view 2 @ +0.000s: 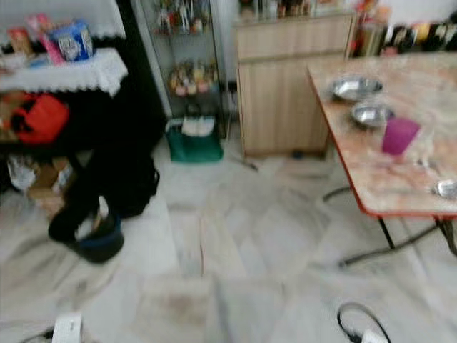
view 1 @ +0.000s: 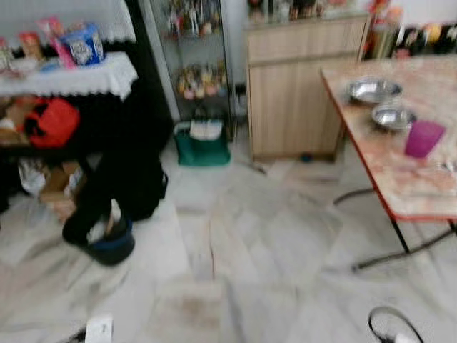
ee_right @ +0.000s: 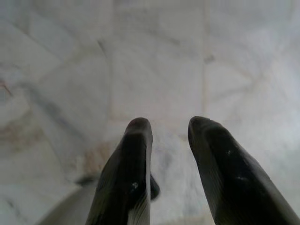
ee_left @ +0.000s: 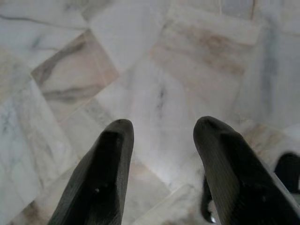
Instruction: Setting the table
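Note:
A marble-topped table (view 1: pixel 410 182) with a red edge stands at the right. On it sit two steel bowls (view 1: pixel 373 90) (view 1: pixel 393 116), a purple cup (view 1: pixel 423 138) and a small shiny item (view 2: pixel 447 188) near the front edge. My left gripper (ee_left: pixel 161 129) hangs open over the marble floor with nothing between its fingers. My right gripper (ee_right: pixel 168 126) also hangs open above the floor, empty. The head views are blurred.
A wooden cabinet (view 1: pixel 300 86) stands behind the table, a glass display case (view 1: pixel 193 57) to its left, a green basket (view 1: pixel 203 146) below it. A black shelf with a white cloth (view 1: pixel 71 75), a red bag (view 1: pixel 51 121) and a dark bucket (view 1: pixel 111 243) stand left. Cables (view 1: pixel 393 329) lie on the floor.

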Tool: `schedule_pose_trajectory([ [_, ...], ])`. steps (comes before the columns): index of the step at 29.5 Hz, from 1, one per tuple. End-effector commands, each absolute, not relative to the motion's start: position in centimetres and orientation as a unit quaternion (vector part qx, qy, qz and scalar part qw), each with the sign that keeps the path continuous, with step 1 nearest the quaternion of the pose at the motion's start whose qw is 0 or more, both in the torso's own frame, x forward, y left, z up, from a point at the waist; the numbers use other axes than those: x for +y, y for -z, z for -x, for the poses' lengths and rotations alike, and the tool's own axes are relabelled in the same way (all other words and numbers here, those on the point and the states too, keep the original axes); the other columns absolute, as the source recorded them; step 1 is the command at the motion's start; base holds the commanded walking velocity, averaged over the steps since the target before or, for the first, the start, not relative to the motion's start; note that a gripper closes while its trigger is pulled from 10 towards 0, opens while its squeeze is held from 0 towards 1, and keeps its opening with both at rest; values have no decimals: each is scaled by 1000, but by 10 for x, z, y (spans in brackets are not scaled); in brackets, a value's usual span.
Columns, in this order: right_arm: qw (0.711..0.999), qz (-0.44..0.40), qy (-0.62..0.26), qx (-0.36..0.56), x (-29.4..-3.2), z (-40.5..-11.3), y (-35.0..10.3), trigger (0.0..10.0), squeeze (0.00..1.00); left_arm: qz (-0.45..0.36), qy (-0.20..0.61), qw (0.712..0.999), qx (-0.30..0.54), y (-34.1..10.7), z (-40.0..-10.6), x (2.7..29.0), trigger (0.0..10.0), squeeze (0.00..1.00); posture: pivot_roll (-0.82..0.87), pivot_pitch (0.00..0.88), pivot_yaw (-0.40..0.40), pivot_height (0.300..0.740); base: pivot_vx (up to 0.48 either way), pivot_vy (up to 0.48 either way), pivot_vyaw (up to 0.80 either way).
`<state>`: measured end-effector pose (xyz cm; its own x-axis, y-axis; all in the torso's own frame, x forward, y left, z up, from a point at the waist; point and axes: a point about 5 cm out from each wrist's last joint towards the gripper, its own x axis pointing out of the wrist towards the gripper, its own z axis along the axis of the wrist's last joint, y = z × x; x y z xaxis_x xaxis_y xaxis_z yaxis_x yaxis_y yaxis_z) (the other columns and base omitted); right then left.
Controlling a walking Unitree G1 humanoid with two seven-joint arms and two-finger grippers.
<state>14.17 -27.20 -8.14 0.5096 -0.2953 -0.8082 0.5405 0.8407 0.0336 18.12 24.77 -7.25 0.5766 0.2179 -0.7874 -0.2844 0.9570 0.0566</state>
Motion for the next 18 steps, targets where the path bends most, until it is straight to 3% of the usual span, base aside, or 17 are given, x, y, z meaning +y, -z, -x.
schedule_pose_trajectory([
  [1,858,-143,234,434,-266,-144,83,10000,0,30,-151,885,440,71,-178,257,10000,0,-2,35,80,740,371,0,0],
  [4,859,-140,231,435,-266,-144,83,10000,0,31,-152,885,439,71,-179,257,10000,0,-3,37,81,740,372,0,0],
  [10,859,-138,228,437,-265,-145,83,10000,0,32,-153,885,439,71,-179,257,10000,0,0,37,81,740,371,0,552],
  [18,856,-151,233,436,-263,-145,83,10000,0,32,-156,884,439,70,-179,258,10000,0,9,38,77,740,372,0,0],
])
